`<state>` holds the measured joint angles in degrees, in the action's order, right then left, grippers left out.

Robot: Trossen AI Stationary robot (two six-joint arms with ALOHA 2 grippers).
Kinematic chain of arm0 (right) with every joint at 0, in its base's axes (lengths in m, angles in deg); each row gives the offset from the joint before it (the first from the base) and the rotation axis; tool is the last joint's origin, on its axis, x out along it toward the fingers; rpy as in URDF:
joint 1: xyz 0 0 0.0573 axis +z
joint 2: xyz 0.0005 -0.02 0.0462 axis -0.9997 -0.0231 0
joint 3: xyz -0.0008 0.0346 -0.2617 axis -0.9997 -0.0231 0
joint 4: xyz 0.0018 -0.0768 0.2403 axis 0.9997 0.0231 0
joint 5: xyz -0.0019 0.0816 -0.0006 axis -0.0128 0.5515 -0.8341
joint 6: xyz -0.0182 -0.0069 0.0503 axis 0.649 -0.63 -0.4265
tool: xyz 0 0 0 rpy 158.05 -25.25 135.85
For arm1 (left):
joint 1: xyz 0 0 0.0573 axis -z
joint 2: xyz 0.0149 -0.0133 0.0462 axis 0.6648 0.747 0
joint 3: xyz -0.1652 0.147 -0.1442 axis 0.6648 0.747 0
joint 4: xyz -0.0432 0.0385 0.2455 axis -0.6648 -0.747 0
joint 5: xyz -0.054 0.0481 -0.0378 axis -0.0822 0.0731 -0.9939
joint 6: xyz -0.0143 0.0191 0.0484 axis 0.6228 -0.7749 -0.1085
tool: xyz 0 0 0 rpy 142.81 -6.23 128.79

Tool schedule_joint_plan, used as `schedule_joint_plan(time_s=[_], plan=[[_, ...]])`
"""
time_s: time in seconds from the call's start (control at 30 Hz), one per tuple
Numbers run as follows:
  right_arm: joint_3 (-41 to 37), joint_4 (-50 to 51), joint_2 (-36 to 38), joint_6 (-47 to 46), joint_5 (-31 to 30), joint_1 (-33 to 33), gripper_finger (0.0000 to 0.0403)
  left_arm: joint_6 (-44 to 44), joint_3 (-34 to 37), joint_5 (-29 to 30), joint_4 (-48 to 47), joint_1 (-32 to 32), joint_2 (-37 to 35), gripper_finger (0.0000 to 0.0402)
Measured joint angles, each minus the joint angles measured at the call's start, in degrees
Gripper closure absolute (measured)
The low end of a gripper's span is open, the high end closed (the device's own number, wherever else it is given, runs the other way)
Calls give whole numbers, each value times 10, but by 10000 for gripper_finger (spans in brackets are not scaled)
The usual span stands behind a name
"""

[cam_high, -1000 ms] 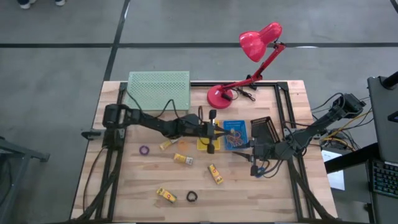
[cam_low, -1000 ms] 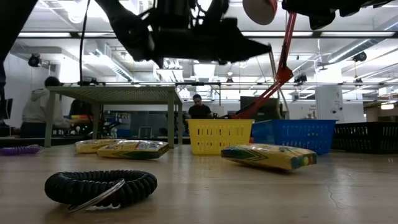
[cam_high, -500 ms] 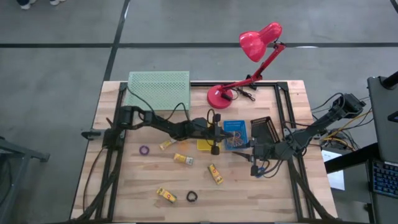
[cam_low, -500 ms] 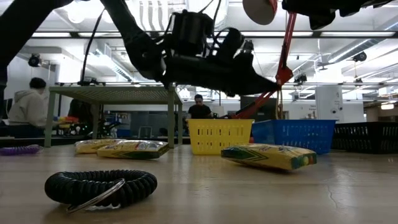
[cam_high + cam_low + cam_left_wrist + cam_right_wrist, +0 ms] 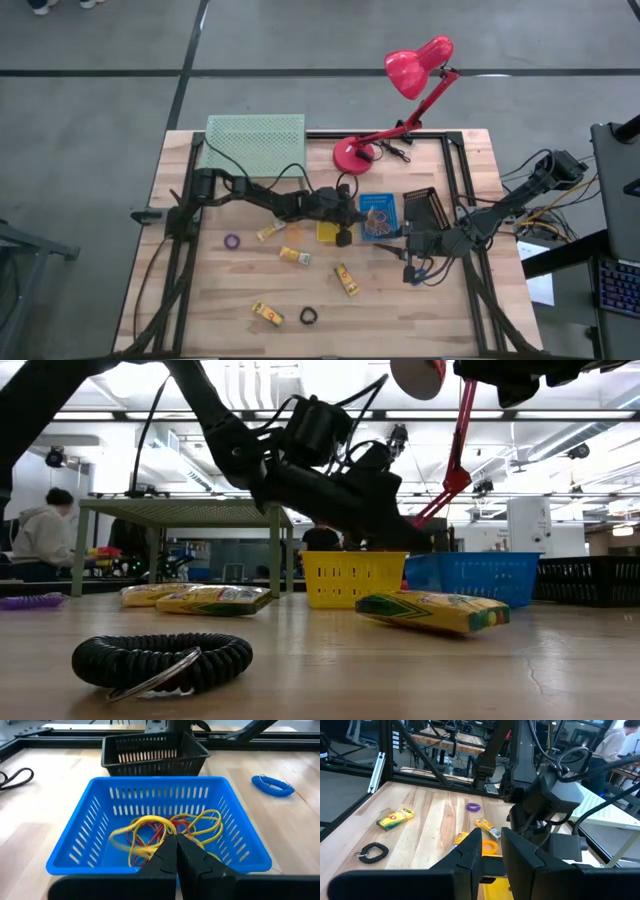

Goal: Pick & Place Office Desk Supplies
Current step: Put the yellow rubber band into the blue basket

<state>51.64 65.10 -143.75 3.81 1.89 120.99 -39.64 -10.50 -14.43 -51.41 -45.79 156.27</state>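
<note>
My left gripper (image 5: 344, 238) hangs over the near-left rim of the blue basket (image 5: 160, 805), its fingers (image 5: 176, 845) shut with a yellow rubber band at their tips. Yellow and red rubber bands (image 5: 165, 832) lie tangled inside that basket. Yellow packets (image 5: 268, 232) (image 5: 294, 256) (image 5: 347, 279) lie flat on the table, and another (image 5: 267, 314) sits near the near edge. A purple ring (image 5: 232, 241) and a black coiled ring (image 5: 308, 316) also rest on the wood. My right gripper (image 5: 492, 850) waits open at the table's right, beside the black basket (image 5: 425, 207).
A yellow basket (image 5: 352, 575) stands left of the blue one. The pink-red lamp (image 5: 400, 100) and the pale green mesh shelf (image 5: 255, 142) stand along the far edge. A blue coil (image 5: 272, 785) lies to the near right of the blue basket. People show in the room behind.
My left gripper has come down and tipped forward toward the blue basket. The packets, rings and baskets have stayed where they were.
</note>
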Motion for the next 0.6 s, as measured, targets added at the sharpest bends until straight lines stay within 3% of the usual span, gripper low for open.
schedule_joint_plan(time_s=[0.37, 0.6], plan=[[0, 0, 0, 0, 0, 0, 335, 15, 0, 0, -24, -2, 0, 398], [0, 0, 0, 0, 0, 0, 335, 15, 0, 0, -22, -2, 0, 367]])
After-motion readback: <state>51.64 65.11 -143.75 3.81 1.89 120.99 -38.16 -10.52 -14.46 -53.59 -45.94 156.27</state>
